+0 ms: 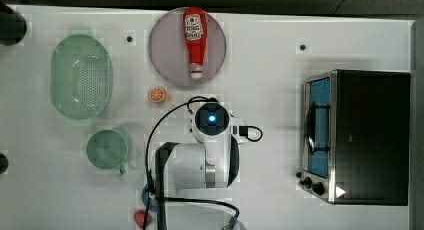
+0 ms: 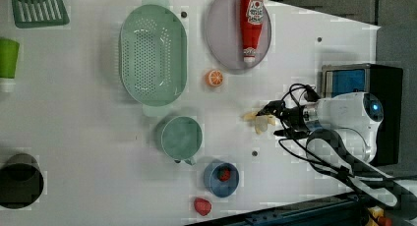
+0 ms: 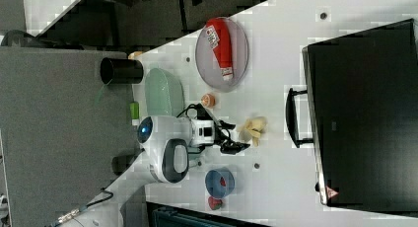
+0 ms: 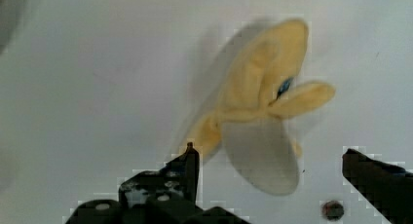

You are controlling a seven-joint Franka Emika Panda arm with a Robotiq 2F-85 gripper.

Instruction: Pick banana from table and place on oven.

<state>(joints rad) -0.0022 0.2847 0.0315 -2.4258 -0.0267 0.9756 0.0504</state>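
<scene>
The pale yellow banana (image 2: 257,121) lies on the white table (image 2: 88,137) with its peel lobes splayed, in the middle between the orange slice and the oven. My gripper (image 2: 272,121) hangs low just beside it, open, and the wrist view shows the banana (image 4: 258,112) between and just beyond the two dark fingertips (image 4: 190,160), with nothing held. The right view shows the banana (image 3: 252,128) a short way from the oven's handle. The black oven (image 1: 370,140) stands shut at the top view's right, its flat top bare. In the top view the arm's wrist (image 1: 212,120) covers the banana.
A ketchup bottle (image 1: 195,40) lies on a purple plate (image 1: 165,50). An orange slice (image 1: 157,94), a green colander (image 1: 81,77) and a green mug (image 1: 106,149) sit at the top view's left. A blue bowl (image 2: 221,179) holds a strawberry, with another (image 2: 202,206) beside it.
</scene>
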